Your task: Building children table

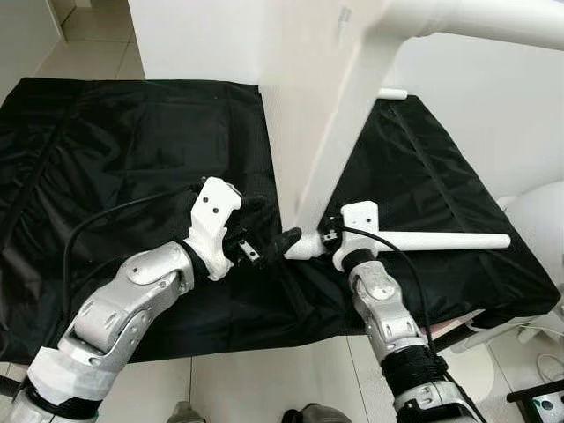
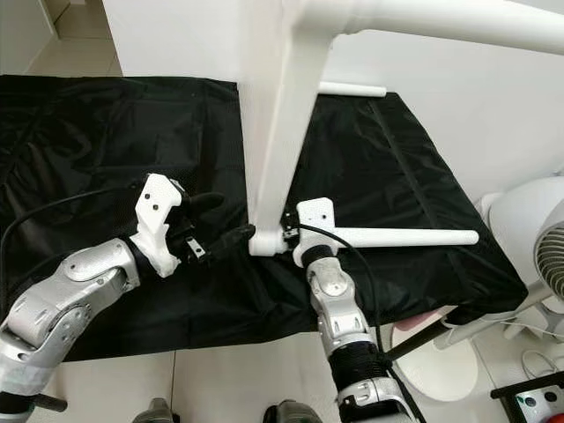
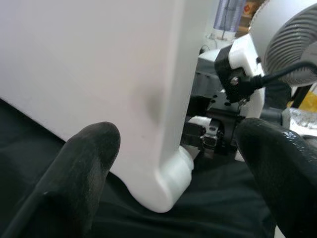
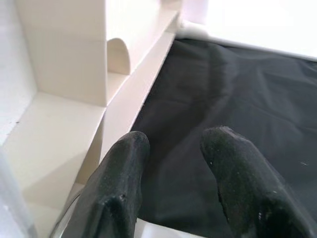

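Left gripper (image 1: 264, 236) hangs at the lower corner of the tabletop (image 1: 295, 106), its black fingers (image 3: 84, 163) spread apart with the rounded white corner between them, not yet clamped. Right gripper (image 1: 328, 236) sits just across that corner, beside the socket where a leg (image 1: 441, 240) runs out along the black sheet (image 1: 106, 150) toward its right edge; its fingers (image 4: 119, 183) stand apart over the cloth, holding nothing.

Standing on edge near the middle of the sheet, the tabletop has its underside ribs turned toward the right arm, and another leg (image 1: 476, 22) juts out high across the frame.

I judge it to be moulded plastic: stiff, fairly light, smooth and matte, so likely slippery under the rubbery pads. Being tall and resting on a thin edge, it looks easy to tip. The rim near the corner, or the ribbed underside, looks the safer hold, since the flat face gives no purchase. Both legs are round, smooth tubes that could roll or twist in a grip. The sheet is thin, wrinkled, slightly glossy fabric and may slide underneath.
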Controlling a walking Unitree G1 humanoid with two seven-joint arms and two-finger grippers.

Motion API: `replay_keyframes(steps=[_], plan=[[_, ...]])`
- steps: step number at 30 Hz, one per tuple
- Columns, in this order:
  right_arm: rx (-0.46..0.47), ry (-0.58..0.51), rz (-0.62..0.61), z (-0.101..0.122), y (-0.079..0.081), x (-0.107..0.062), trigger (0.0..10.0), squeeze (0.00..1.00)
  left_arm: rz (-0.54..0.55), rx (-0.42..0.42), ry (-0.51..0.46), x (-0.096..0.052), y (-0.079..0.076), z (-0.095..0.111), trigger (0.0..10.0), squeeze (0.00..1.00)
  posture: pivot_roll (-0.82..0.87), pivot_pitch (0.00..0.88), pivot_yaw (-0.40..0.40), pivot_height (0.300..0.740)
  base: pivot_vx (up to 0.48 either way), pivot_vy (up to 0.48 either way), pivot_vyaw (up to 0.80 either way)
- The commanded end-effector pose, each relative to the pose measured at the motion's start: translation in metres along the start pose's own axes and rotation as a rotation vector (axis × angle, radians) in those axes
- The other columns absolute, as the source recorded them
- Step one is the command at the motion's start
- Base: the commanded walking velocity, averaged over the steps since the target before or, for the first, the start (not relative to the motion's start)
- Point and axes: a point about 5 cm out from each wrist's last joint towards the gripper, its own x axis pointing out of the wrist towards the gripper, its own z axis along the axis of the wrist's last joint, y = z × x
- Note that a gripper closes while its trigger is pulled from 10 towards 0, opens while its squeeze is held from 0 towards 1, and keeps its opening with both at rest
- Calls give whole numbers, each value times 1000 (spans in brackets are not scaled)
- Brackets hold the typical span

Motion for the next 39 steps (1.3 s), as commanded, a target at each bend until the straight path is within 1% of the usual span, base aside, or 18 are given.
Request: replay_keyframes(steps=[1, 4, 9, 12, 14, 15, 20, 25, 30, 32, 33, 34, 37, 38, 39], plan=[[16, 45, 61, -9, 11, 0, 10000, 0, -155, 7, 15, -3, -8, 0, 10000, 0, 102, 54, -95, 740, 0, 0, 0], [27, 40, 81, -9, 16, 1, 10000, 0, -155, 11, 22, -6, -5, 2, 10000, 0, 102, 54, -95, 740, 0, 0, 0], [69, 22, 130, -5, 31, 7, 10000, 0, -158, 25, 63, -14, 1, 1, 10000, 0, 105, 54, -97, 740, 0, 0, 0], [95, 11, 148, -3, 37, 9, 10000, 0, -165, 27, 79, -18, 2, 1, 10000, 0, 105, 55, -98, 740, 0, 0, 0], [100, 9, 151, -3, 38, 9, 10000, 0, -165, 28, 81, -18, 2, 2, 10000, 0, 105, 55, -98, 740, 0, 0, 0], [105, 4, 177, -1, 44, 12, 10000, 0, -162, 33, 89, -21, 4, 3, 10000, 0, 107, 57, -99, 740, 0, 0, 0], [120, -16, 229, 3, 56, 16, 10000, 0, -163, 42, 107, -26, 5, 4, 10000, 0, 111, 56, -103, 740, 0, 0, 0], [141, -23, 251, 4, 59, 17, 10000, 0, -152, 46, 123, -28, 7, 3, 10000, 0, 111, 57, -106, 740, 0, 0, 0], [134, -27, 276, 3, 63, 17, 10000, 0, -137, 49, 129, -28, 8, 5, 10000, 0, 111, 59, -105, 740, 0, 0, 0], [133, -27, 278, 2, 63, 17, 10000, 0, -135, 50, 129, -28, 8, 5, 10000, 0, 111, 59, -105, 740, 0, 0, 0], [155, -57, 249, 6, 58, 16, 10000, 0, -117, 48, 124, -27, 8, 6, 10000, 0, 114, 59, -111, 740, 0, 0, 0], [155, -57, 249, 6, 58, 16, 10000, 0, -117, 48, 124, -27, 8, 6, 10000, 0, 114, 59, -111, 740, 0, 0, 0], [187, -156, 159, 17, 38, 6, 10000, 0, -53, 36, 91, -21, 7, 5, 10000, 0, 117, 58, -112, 740, 0, 0, 0], [187, -156, 159, 17, 38, 6, 10000, 0, -53, 36, 91, -21, 7, 5, 10000, 0, 117, 58, -112, 740, 0, 0, 0], [189, -187, 127, 19, 30, 1, 10000, 0, -39, 29, 75, -18, 5, 6, 10000, 0, 117, 57, -112, 740, 0, 0, 0]])
